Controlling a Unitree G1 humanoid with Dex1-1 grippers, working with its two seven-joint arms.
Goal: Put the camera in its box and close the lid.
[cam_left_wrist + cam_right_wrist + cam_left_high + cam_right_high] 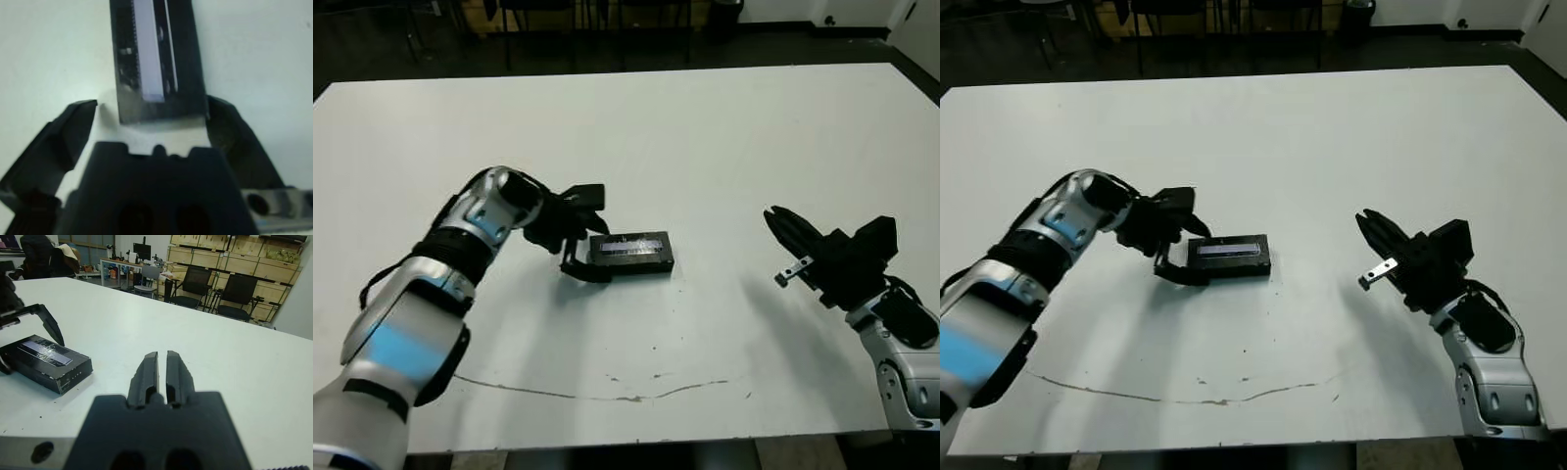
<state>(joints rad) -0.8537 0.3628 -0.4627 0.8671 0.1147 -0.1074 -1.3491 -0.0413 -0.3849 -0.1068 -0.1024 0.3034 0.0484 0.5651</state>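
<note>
The left gripper (576,247) is seen with its jaws spread wide about the near end of the box (631,253), which lies shut on the white table (705,137) with the lid (151,54) on top, its pale strip facing up. Well apart, the right gripper (781,235) is held above the table, fingers nearly together, empty.

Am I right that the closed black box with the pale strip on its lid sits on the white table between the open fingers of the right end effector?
Not quite: it is the left end effector whose open fingers flank the closed black box on the white table, as the left eye view shows. The right end effector is apart from it, fingers shut.
</note>
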